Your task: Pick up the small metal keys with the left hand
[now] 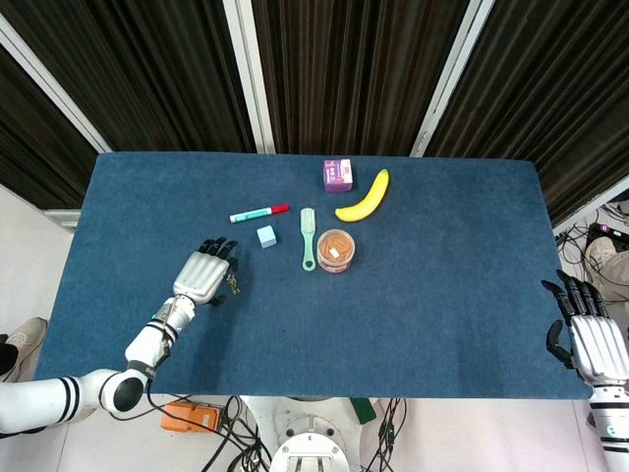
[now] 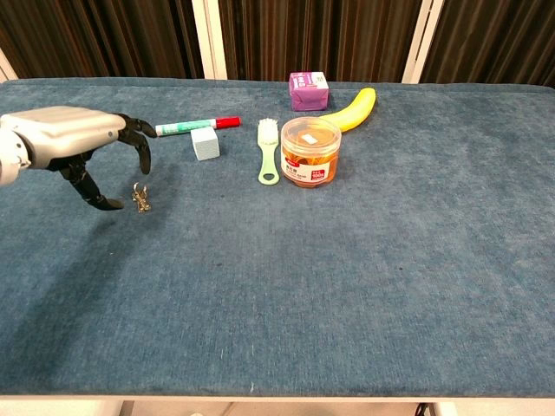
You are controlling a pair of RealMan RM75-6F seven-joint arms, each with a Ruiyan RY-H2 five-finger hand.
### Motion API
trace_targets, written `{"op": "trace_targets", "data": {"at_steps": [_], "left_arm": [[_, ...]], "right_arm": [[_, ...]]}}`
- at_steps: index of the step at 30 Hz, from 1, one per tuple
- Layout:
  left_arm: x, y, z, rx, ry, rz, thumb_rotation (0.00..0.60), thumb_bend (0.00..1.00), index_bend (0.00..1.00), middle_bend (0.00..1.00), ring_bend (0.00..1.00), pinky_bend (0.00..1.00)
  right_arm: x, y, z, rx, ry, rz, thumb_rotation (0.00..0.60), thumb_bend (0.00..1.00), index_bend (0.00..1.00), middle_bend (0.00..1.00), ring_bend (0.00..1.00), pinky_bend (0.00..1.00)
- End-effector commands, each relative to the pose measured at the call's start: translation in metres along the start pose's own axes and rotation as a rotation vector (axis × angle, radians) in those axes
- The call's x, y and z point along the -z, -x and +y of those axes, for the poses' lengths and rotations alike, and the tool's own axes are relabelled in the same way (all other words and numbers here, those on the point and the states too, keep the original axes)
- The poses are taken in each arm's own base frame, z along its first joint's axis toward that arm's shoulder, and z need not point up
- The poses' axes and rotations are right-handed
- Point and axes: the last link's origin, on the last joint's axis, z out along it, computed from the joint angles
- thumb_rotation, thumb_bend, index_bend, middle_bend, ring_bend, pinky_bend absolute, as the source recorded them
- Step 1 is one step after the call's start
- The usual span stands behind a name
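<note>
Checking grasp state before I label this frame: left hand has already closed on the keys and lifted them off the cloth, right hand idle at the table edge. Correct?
Not quite. In the chest view the keys lie on the cloth, and the left hand hovers open beside them, holding nothing. The right hand is idle at the table edge.
</note>
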Motion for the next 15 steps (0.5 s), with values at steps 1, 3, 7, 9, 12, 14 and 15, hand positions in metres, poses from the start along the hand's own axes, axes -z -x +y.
{"op": "trace_targets", "data": {"at_steps": [1, 3, 7, 9, 12, 14, 15], "left_arm": [[-0.001, 0.003, 0.0, 0.002, -0.001, -0.004, 0.6, 0.19, 0.38, 0.07, 0.0, 0.1], [-0.002, 0.004, -0.001, 0.005, -0.003, -0.003, 0.6, 0.19, 0.38, 0.07, 0.0, 0.1], [-0.005, 0.006, 0.0, 0.007, 0.0, -0.009, 0.6, 0.2, 0.38, 0.07, 0.0, 0.1], [-0.006, 0.007, 0.001, 0.006, 0.004, -0.013, 0.6, 0.2, 0.38, 0.07, 0.0, 0.1], [-0.009, 0.011, 0.002, 0.002, 0.009, -0.021, 0.6, 0.2, 0.39, 0.07, 0.0, 0.1], [-0.011, 0.012, 0.003, 0.001, 0.01, -0.025, 0.6, 0.2, 0.39, 0.07, 0.0, 0.1], [-0.012, 0.013, 0.003, 0.001, 0.009, -0.026, 0.6, 0.2, 0.39, 0.07, 0.0, 0.1]], "right_arm": [[0.0, 0.0, 0.0, 0.001, 0.0, -0.002, 0.6, 1.0, 0.2, 0.07, 0.05, 0.0], [0.0, 0.001, 0.0, 0.002, -0.002, -0.003, 0.6, 1.0, 0.2, 0.07, 0.05, 0.0], [-0.001, 0.0, 0.0, 0.0, 0.001, -0.004, 0.6, 1.0, 0.2, 0.07, 0.05, 0.0], [-0.001, 0.0, 0.0, -0.001, 0.003, -0.002, 0.6, 1.0, 0.2, 0.07, 0.05, 0.0], [-0.001, 0.001, 0.0, 0.001, 0.002, -0.003, 0.6, 1.0, 0.2, 0.07, 0.05, 0.0], [-0.001, 0.001, -0.001, 0.001, 0.001, -0.002, 0.6, 1.0, 0.2, 0.07, 0.05, 0.0], [-0.001, 0.001, 0.0, 0.002, 0.001, -0.002, 0.6, 1.0, 0.2, 0.07, 0.05, 0.0]]}}
